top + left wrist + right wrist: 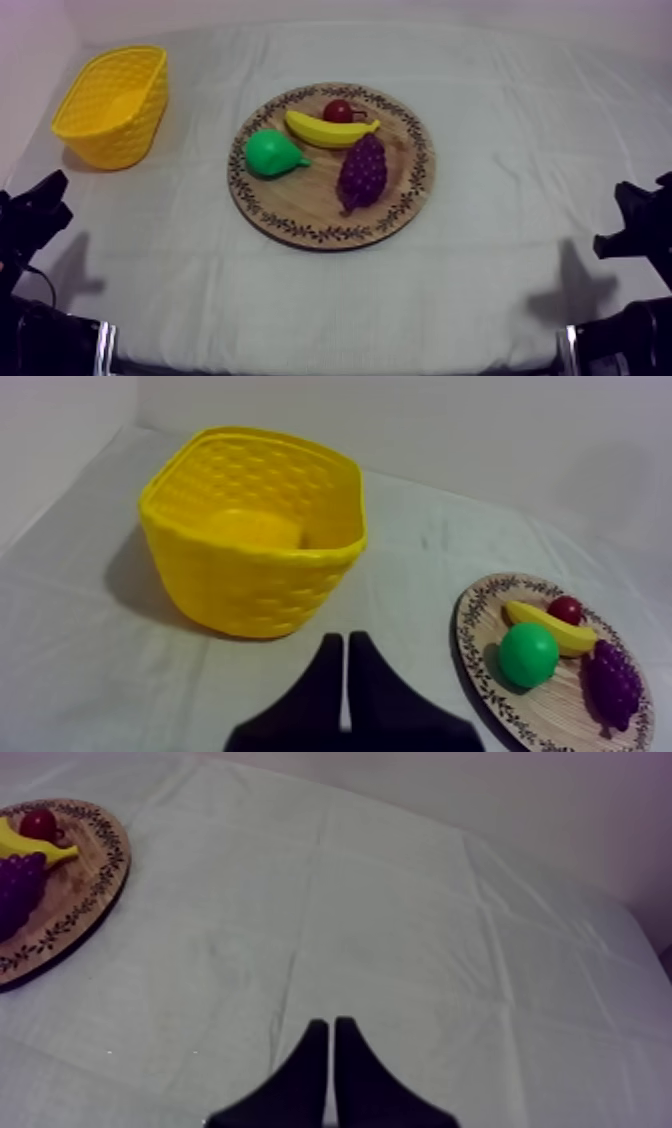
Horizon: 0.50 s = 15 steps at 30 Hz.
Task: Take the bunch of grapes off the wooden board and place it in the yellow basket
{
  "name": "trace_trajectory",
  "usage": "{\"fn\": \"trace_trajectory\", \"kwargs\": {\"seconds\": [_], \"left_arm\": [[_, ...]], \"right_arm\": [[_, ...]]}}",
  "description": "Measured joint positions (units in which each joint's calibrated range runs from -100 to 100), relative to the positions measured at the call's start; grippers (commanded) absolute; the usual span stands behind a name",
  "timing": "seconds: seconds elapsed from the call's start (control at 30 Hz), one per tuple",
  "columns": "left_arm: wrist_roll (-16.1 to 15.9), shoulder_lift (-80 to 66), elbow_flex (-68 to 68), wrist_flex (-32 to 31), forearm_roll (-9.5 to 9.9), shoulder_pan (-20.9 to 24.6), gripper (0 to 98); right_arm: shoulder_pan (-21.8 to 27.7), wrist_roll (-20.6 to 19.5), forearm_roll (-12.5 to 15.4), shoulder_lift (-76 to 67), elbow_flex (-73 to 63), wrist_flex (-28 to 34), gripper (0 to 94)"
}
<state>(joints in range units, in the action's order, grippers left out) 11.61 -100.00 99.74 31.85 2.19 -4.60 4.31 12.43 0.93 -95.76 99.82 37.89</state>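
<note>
A purple bunch of grapes (362,172) lies on the right half of the round wooden board (300,208) in the middle of the table, also seen as grapes (611,683) and grapes (15,890). The yellow basket (113,104) stands at the far left, basket (256,532) with nothing in it. My left gripper (42,205) hangs well above the table at the left edge, and in its wrist view the left gripper (345,641) is shut into a narrow wedge short of the basket. My right gripper (632,220) hangs well above the table at the right; the right gripper (331,1024) is shut over bare cloth.
On the board with the grapes lie a banana (330,129), a green pear (272,154) and a small red fruit (338,110). The grey-white cloth (500,150) is creased at the right of the board.
</note>
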Motion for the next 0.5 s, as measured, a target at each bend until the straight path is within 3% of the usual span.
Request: {"fn": "trace_trajectory", "kwargs": {"seconds": [0.5], "left_arm": [[-0.3, 0.0, 0.0, 0.0, 0.0, -1.4, 0.1]], "right_arm": [[0.0, 0.0, 0.0, 0.0, 0.0, 0.0, 0.3]]}}
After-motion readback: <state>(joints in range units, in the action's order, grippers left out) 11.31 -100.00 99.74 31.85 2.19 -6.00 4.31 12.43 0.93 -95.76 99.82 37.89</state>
